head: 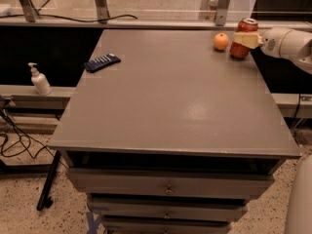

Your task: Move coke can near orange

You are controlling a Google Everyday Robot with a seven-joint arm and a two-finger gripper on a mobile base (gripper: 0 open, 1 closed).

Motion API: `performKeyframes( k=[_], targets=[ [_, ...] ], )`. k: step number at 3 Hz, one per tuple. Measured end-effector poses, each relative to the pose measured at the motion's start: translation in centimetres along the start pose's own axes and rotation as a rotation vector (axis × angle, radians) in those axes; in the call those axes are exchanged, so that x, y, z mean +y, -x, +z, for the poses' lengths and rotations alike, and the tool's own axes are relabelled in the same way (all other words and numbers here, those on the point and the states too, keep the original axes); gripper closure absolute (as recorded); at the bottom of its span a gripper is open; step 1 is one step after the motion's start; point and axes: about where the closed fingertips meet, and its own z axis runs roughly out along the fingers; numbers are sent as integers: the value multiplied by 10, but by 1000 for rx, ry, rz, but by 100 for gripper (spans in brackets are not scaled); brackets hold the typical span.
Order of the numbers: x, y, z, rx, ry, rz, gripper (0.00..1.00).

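The coke can (240, 49) is a red can with a silver top at the far right of the grey table (170, 106), tilted slightly. The orange (221, 41) sits just to its left, a small gap apart. My gripper (245, 39) reaches in from the right edge on a white arm. A cream finger (249, 39) lies across the can's upper half. The gripper is opening at the can, whose bottom is at or just above the tabletop.
A dark blue remote-like object (102, 62) lies at the table's far left. A white pump bottle (39, 80) stands on a ledge left of the table. Drawers sit below the front edge. Metal frame legs stand behind the table.
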Motion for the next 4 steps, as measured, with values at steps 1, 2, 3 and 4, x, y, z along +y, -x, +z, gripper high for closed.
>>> performKeyframes(
  k=[1,2,3,4],
  targets=[
    [-1,-4,-1,7,9,5,36],
    [-1,-7,-3,11,13,8,13],
    [-1,-8,-4,15,17,10,0],
    [1,-5,-3,14,26,5,0]
  ],
)
